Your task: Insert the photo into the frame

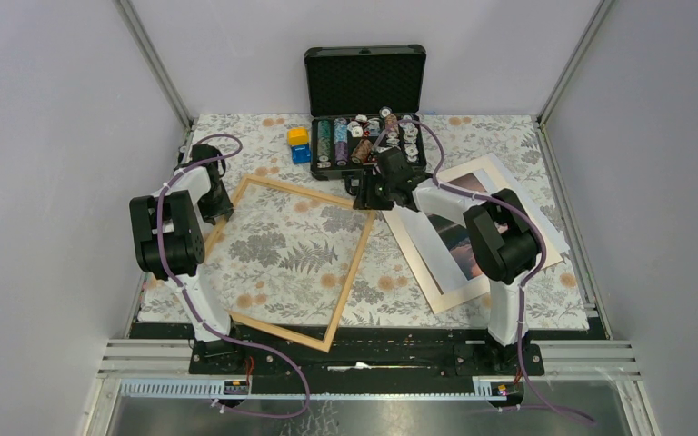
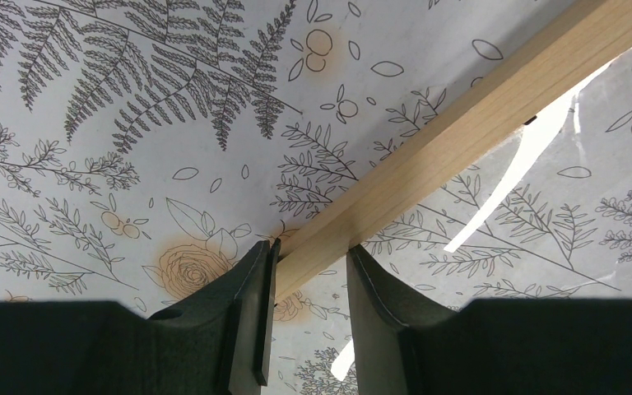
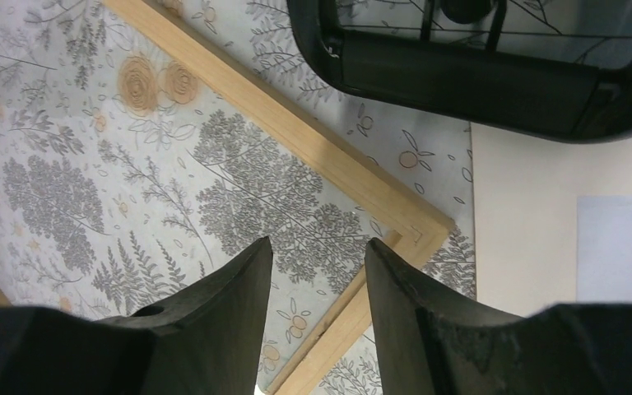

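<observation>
The frame (image 1: 353, 277), thin light wood, lies tilted on the floral cloth at centre left. My left gripper (image 1: 221, 204) is at its left rail. In the left wrist view that rail (image 2: 461, 132) runs between the fingers of this gripper (image 2: 309, 245), which is shut on it. My right gripper (image 1: 363, 193) hovers over the frame's far right corner. Seen from the right wrist, its jaws (image 3: 319, 243) stand apart with the rail (image 3: 296, 136) at the right finger, and cloth showing between the tips. The photo (image 1: 450, 241) lies flat to the right, partly under the right arm, and its white border (image 3: 535, 230) shows beside the corner.
An open black case (image 1: 363, 82) full of poker chips stands at the back, and its edge (image 3: 477, 74) is close above the frame's corner. A blue and yellow block (image 1: 300, 145) sits left of the case. Grey walls enclose the table on three sides.
</observation>
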